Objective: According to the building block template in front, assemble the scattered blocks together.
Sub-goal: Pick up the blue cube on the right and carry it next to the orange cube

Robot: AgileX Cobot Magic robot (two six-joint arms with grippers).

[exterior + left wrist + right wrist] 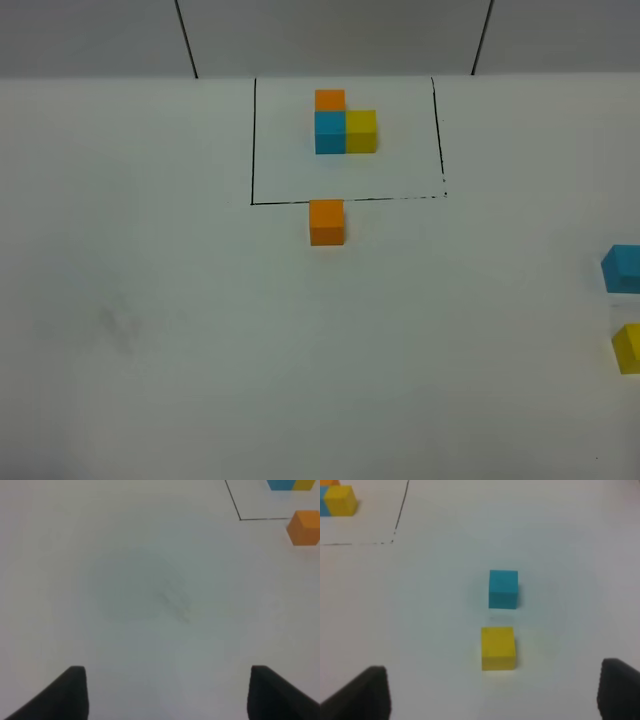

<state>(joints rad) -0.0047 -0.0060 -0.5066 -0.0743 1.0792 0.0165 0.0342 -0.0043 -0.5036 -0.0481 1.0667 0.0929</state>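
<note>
The building block template sits inside a thin black drawn rectangle at the back, with orange behind blue and yellow beside blue. A loose orange block stands just outside the frame's near line. The blue block and the yellow block stand apart at the far right edge. My left gripper is open over bare table, well away from the orange block. My right gripper is open just short of the yellow block, with the blue one beyond it. Neither arm shows in the exterior view.
The table is a plain white surface with a faint smudge at the left. Two black seams run up the grey wall behind. The blue and yellow blocks are cut by the exterior view's right edge.
</note>
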